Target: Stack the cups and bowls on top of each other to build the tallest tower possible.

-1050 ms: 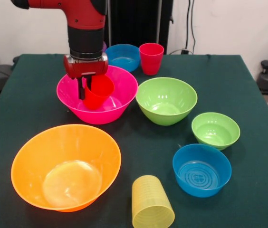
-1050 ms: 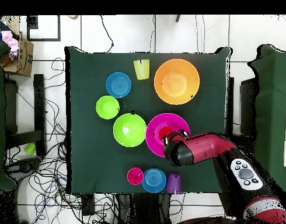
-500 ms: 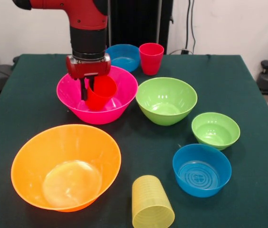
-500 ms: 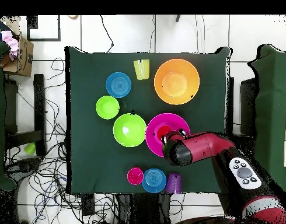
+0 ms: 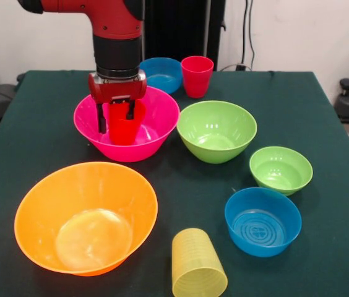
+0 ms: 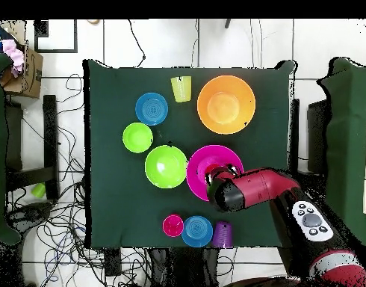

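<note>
So the gripper point(image 5: 117, 116) has let go of the bright red cup point(image 5: 125, 124), one finger inside the rim and one outside, and the cup sits upright down in the hot pink bowl point(image 5: 156, 120) at the back of the worktop point(image 5: 323, 124). From above you mostly just see the arm over that bowl.

What could go wrong, as I see it: the cup looks roughly centred in the bowl, but it could still tip or slide. A finger inside the cup could also drag it over when the arm lifts. The medium lime green bowl point(image 5: 216, 130) sits just beside the pink one, so a sideways swing could knock it.

Count, front view:
- Cups: three in sight. The bright red one, a pinkish-red cup point(image 5: 197, 75) at the back, a ribbed yellow cup point(image 5: 197, 263) on its side at the front. The overhead view adds a purple cup point(image 6: 222, 234), so four
- Bowls: six. Large orange bowl point(image 5: 85, 216), hot pink, medium green, small lime green bowl point(image 5: 281, 169), front blue bowl point(image 5: 262, 221), back blue bowl point(image 5: 159, 73)

Nothing's really a tower yet
</note>
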Controlling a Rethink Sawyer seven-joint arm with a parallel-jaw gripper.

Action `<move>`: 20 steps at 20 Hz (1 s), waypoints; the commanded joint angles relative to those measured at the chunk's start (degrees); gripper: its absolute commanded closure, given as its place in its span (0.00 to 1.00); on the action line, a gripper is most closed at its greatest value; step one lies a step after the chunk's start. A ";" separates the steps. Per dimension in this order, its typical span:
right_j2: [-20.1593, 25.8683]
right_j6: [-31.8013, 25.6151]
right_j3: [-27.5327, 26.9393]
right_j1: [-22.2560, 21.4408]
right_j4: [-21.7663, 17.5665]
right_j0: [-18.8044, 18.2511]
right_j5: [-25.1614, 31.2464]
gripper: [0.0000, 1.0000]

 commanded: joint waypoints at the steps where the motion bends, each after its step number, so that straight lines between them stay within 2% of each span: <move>1: 4.63 0.74 0.12 1.01 -0.32 1.12 -3.09 0.00; 7: 4.32 0.28 -0.46 1.00 -0.95 1.18 -2.99 0.00; 11: 6.05 -1.28 1.16 0.19 0.63 -0.44 -1.02 0.00; 14: 8.49 -4.61 5.08 -3.88 4.18 -2.98 4.37 0.00; 18: 12.44 -10.69 10.59 -13.61 13.13 -6.07 16.21 0.00; 20: 13.14 -12.54 11.17 -16.40 15.40 -6.33 19.93 0.00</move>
